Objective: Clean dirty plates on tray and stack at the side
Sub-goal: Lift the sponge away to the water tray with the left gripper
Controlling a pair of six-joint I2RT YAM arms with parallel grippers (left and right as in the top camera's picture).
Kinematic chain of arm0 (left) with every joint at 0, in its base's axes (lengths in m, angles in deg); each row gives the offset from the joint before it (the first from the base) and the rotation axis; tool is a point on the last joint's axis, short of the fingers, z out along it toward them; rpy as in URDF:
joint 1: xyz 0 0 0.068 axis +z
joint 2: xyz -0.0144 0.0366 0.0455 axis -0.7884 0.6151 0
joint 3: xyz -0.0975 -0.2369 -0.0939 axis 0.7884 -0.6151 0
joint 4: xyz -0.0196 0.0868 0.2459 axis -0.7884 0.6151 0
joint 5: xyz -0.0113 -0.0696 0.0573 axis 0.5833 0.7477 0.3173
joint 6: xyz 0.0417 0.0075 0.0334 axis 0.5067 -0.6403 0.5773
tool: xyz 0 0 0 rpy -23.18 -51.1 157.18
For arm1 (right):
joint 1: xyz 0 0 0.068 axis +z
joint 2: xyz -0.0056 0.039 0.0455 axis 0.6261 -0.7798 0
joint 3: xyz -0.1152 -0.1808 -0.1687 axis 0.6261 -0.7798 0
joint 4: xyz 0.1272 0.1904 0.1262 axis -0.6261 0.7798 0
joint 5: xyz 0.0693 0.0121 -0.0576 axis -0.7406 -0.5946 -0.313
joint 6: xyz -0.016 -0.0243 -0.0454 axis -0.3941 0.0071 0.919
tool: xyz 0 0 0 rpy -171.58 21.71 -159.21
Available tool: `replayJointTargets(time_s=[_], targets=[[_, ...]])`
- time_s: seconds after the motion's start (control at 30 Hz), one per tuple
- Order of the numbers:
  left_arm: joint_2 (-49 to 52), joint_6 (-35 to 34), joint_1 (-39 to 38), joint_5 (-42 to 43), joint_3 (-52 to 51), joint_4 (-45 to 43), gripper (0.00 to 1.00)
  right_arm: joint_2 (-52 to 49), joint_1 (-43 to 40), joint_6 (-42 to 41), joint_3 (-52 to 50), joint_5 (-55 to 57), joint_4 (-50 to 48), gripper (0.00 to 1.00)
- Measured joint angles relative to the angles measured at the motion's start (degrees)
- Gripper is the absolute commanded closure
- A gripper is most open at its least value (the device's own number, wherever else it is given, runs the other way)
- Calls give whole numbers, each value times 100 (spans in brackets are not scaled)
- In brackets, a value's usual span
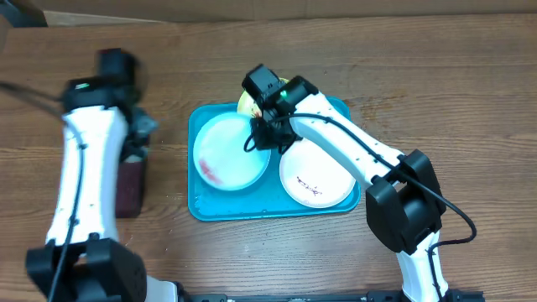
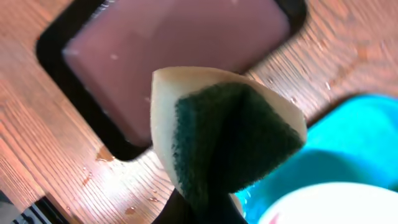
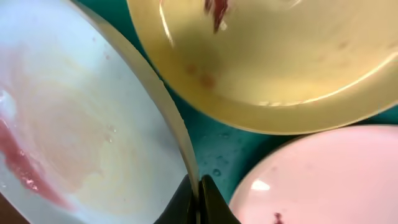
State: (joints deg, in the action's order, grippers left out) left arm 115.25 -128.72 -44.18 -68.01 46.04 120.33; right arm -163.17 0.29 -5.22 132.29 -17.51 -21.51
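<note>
Where the surface (image 1: 419, 84) carries the turquoise tray (image 1: 252, 204) at its middle, two plates lie inside that tray and the mint-blue one is held up over it.

- Mint-blue plate (image 1: 225, 151): over the left half of the tray. It has a red-brown smear along its lower-left inner edge, and the right wrist view shows a pale yellowish film across the middle.
- White plate (image 1: 323, 180): right half of the tray, with a few small dark marks near its centre.
- Yellow-green plate (image 1: 246, 102): back of the tray, largely covered from overhead by the right wrist. The wrist view shows a red-brown fleck and faint spots on it.
- Black tray (image 1: 130, 189) with maroon inside: on the surface just left of the turquoise tray. Water drops lie on the wood beside it.

Right arm: it reaches from the front-right base across the white plate toward the tray's middle. The right fingers (image 3: 198, 202) are pinched tight on the right-hand rim of the mint-blue plate, which runs in between the tips. That edge is lifted off the tray.

Left arm: it stretches along the left side, with the wrist above the black tray. The left fingers (image 2: 199, 211) are clamped on a folded sponge (image 2: 230, 137), yellow with the green scouring face outward. The sponge is held above the strip of wood between the two trays.
</note>
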Motion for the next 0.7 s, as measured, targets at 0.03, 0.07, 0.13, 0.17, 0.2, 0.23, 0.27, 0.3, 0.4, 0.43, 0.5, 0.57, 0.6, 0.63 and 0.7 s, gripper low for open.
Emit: replayJointTargets(time_s=[0.03, 0.07, 0.13, 0.17, 0.2, 0.23, 0.27, 0.3, 0.4, 0.43, 0.5, 0.57, 0.6, 0.63, 0.7], targets=[[-22, 79, 212, 103, 4, -9, 96, 0, 11, 4, 173, 221, 136, 96], [-24, 157, 455, 229, 4, -15, 96, 0, 31, 15, 345, 442, 269, 96], [-9, 284, 846, 463, 2, -24, 96, 0, 90, 24, 656, 1001, 520, 96], [-2, 369, 1040, 597, 2, -37, 96, 0, 136, 28, 787, 1340, 625, 96], [-2, 433, 1207, 697, 2, -57, 96, 0, 188, 28, 874, 1635, 704, 96], [0, 520, 1362, 793, 2, -83, 96, 0, 249, 37, 944, 1937, 763, 96], [11, 612, 1539, 909, 2, -122, 96, 0, 339, 57, 1001, 2310, 804, 96], [13, 664, 1646, 977, 2, -136, 96, 0, 409, 85, 1016, 2562, 813, 96], [31, 822, 1952, 1239, -33, -234, 95, -2, 732, 197, 1023, 3453, 826, 96], [33, 861, 2033, 1316, -61, -286, 96, -4, 866, 219, 1023, 3751, 831, 96], [37, 929, 2173, 1429, -127, -330, 96, -7, 1110, 269, 1023, 4253, 817, 96], [37, 970, 2284, 1504, -184, -348, 96, -7, 1412, 306, 1023, 4863, 800, 96], [37, 977, 2319, 1528, -197, -350, 96, -7, 1517, 313, 1023, 5097, 785, 96], [37, 990, 2345, 1552, -205, -348, 96, -7, 1628, 332, 1023, 5355, 763, 96], [37, 992, 2374, 1582, -210, -356, 96, -7, 1864, 422, 1023, 5890, 708, 96]])
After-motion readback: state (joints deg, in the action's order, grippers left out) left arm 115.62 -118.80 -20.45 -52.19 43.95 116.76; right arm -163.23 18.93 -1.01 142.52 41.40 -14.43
